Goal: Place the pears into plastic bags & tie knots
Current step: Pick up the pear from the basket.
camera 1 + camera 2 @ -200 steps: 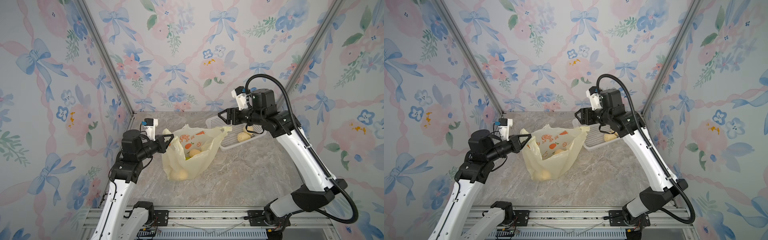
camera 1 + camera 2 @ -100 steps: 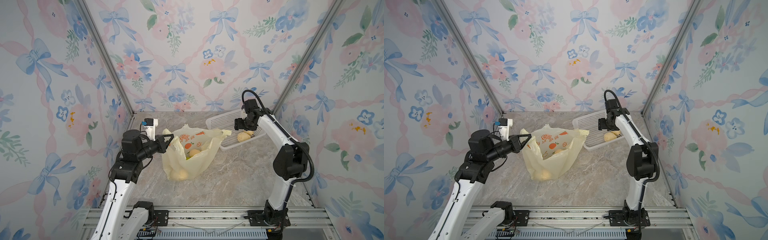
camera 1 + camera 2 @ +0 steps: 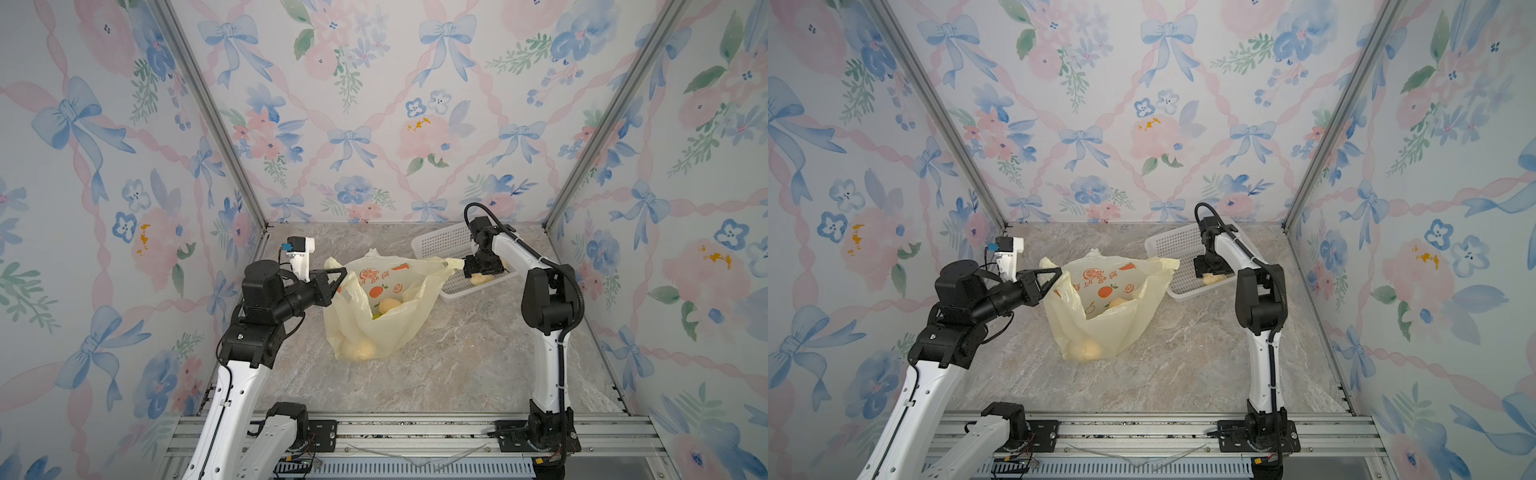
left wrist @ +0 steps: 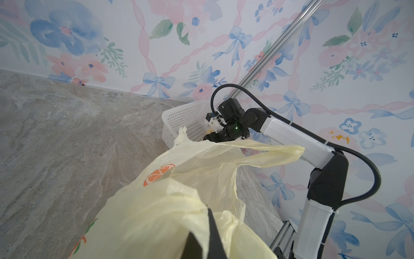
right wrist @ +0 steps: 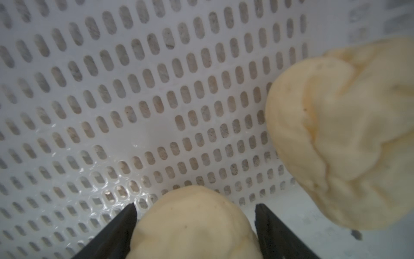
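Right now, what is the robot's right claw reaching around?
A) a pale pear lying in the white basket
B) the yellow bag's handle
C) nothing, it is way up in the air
A: in the right wrist view the right gripper has a jaw on each side of a pale pear that lies on the white basket floor.

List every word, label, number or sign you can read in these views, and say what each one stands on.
plastic bag: orange characters printed among the orange fruit pictures; too small and blurred to read in both top views.
white basket: no writing visible.
Nothing else in any view carries text that can be read.
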Robot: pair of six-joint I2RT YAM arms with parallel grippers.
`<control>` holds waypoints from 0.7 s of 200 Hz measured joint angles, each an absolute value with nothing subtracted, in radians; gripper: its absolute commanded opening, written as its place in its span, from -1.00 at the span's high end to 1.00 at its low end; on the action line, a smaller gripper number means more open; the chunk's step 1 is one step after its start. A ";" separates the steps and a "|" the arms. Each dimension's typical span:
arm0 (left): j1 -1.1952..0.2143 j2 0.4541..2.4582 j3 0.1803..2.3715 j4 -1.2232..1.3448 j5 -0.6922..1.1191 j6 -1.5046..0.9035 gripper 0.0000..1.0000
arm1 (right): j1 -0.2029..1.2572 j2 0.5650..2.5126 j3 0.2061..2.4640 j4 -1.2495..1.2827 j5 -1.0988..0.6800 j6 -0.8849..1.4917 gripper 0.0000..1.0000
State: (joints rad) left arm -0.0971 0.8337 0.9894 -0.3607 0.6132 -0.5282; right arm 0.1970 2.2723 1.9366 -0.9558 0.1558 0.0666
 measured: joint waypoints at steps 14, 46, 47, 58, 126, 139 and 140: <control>-0.097 0.834 0.989 -0.361 0.613 -0.528 1.00 | 0.197 2.269 1.933 -0.953 0.142 0.070 -0.32; -0.097 0.834 0.989 -0.361 0.613 -0.528 1.00 | 0.197 2.228 1.906 -0.952 0.097 0.075 -0.25; -0.097 0.834 0.989 -0.361 0.613 -0.528 1.00 | 0.197 2.226 1.905 -0.952 0.096 0.076 -0.25; -0.097 0.834 0.989 -0.361 0.613 -0.528 1.00 | 0.197 2.194 1.895 -0.954 0.078 0.081 -0.25; -0.097 0.834 0.989 -0.361 0.610 -0.528 1.00 | 0.245 1.732 1.883 -0.919 -0.056 0.166 -0.27; -0.097 0.834 0.989 -0.361 0.610 -0.529 1.00 | 0.284 1.665 1.895 -0.900 -0.101 0.188 -0.28; -0.097 0.834 0.989 -0.361 0.610 -0.528 1.00 | 0.292 1.658 1.900 -0.899 -0.105 0.192 -0.28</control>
